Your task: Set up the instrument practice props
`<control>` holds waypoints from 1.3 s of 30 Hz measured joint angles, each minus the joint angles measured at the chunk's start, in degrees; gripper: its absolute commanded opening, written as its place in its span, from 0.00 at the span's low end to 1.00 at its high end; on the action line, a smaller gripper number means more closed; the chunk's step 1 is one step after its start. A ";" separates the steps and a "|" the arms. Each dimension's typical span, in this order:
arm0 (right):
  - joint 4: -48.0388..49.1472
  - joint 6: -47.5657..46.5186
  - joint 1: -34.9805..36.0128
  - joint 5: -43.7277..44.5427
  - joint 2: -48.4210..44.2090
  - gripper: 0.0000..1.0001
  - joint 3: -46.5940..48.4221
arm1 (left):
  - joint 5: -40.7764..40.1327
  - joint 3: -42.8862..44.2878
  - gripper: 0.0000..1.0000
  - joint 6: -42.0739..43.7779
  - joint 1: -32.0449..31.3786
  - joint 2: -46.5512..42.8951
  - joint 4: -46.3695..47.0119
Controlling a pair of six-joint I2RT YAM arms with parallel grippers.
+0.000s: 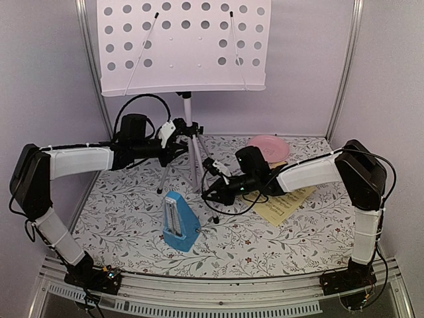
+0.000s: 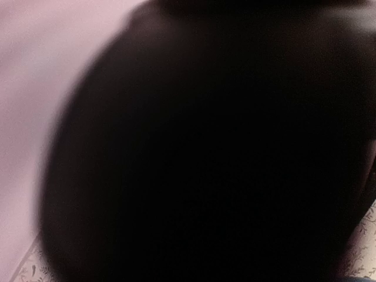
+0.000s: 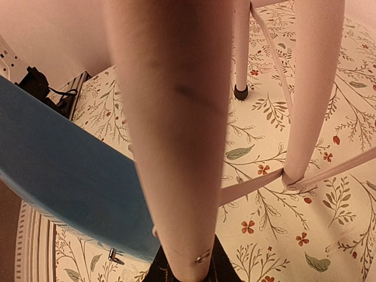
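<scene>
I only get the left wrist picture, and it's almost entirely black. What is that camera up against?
Observer: I can't say what the black shape is, but from above the left gripper sits right at the music stand, where its three legs meet the post.
Visitor: Is the other arm doing anything?
Observer: The right gripper looks closed on the stand's leg nearest the arms, low down.
Visitor: Anything else nearby?
Observer: A blue metronome stands upright just in front of the stand, beside that leg.
</scene>
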 measured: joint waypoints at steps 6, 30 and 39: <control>-2.10 -0.39 0.04 0.28 0.28 0.00 1.57 | 0.11 0.17 0.00 -0.20 -0.15 0.00 -0.13; -8.17 -2.34 0.96 9.11 1.79 0.00 7.61 | -10.84 -4.46 0.00 -1.29 0.48 -2.38 6.40; -8.59 -1.11 0.70 10.45 6.01 0.00 13.55 | -11.10 0.55 0.00 1.11 2.82 1.31 4.74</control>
